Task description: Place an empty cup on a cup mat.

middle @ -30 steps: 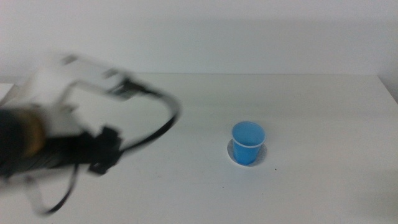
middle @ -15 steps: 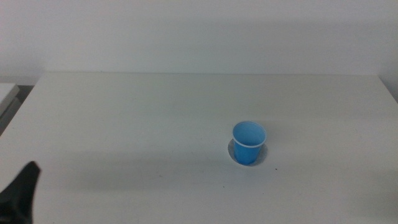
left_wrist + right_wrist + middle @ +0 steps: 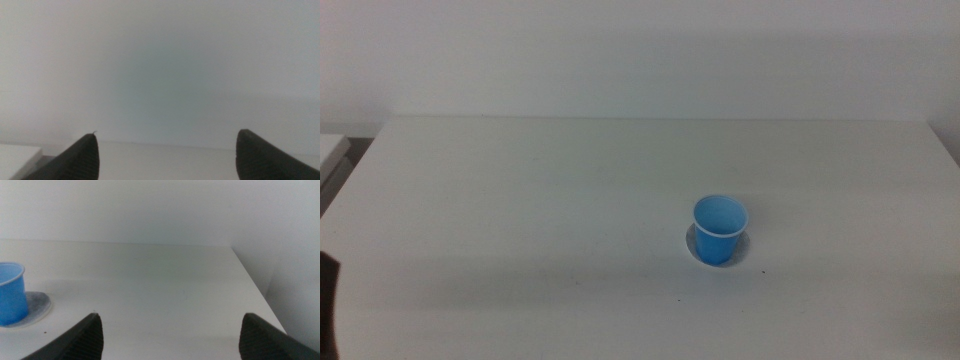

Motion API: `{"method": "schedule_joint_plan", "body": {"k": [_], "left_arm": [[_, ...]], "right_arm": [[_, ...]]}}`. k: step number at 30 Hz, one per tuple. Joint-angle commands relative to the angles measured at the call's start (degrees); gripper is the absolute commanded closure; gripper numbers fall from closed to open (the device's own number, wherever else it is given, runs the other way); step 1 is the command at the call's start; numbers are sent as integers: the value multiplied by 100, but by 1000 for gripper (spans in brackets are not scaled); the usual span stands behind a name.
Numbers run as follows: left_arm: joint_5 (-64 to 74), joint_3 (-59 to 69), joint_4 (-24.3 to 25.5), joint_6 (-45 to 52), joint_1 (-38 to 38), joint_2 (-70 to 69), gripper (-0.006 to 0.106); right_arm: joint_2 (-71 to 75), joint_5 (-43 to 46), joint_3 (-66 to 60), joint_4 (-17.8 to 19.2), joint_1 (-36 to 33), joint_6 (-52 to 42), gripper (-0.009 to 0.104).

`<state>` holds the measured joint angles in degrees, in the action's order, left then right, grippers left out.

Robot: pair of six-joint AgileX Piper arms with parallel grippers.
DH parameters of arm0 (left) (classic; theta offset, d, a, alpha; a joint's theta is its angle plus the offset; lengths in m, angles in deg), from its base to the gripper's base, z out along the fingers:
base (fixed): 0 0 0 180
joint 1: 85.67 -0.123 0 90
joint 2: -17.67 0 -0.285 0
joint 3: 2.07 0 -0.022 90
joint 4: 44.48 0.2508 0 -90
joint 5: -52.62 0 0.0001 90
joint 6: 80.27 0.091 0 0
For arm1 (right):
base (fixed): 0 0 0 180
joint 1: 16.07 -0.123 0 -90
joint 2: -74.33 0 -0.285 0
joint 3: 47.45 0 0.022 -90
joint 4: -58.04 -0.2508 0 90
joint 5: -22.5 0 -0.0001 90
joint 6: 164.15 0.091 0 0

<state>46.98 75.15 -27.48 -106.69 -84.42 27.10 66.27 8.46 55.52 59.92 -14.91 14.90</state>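
The blue cup (image 3: 720,227) stands upright and empty on the grey cup mat (image 3: 695,242) at the table's middle right. It also shows in the right wrist view (image 3: 11,299), on the cup mat (image 3: 37,305). My left gripper (image 3: 165,150) is open and empty, pulled back off the table's left side; only a dark sliver of that arm (image 3: 326,300) shows at the lower left edge of the middle view. My right gripper (image 3: 170,332) is open and empty, well apart from the cup, and out of the middle view.
The white table (image 3: 570,200) ends at a far edge against a pale wall. Its right edge (image 3: 252,285) shows in the right wrist view. A pale ledge (image 3: 330,150) lies beyond the table's left edge.
The left arm has drawn back from over the table's left part to the lower left edge, almost out of view. The cup and mat have not moved.
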Motion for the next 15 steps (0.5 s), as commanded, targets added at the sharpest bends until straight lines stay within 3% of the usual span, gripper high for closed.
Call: {"method": "schedule_joint_plan", "body": {"k": [1, 2, 4, 9, 15], "left_arm": [[242, 0, -1232, 1309, 54, -164, 7], [467, 0, -1768, 1917, 54, -164, 7], [900, 0, -2381, 2462, 54, -164, 7], [1699, 0, -2452, 2641, 54, -164, 7], [1700, 0, -2343, 2641, 54, -164, 7]], "right_arm": [[28, 40, -19, 34, -15, -23, 2], [28, 40, -19, 34, -15, -23, 2], [28, 40, -19, 34, -15, -23, 2], [28, 40, -19, 34, -15, -23, 2], [28, 40, -19, 34, -15, -23, 2]]}}
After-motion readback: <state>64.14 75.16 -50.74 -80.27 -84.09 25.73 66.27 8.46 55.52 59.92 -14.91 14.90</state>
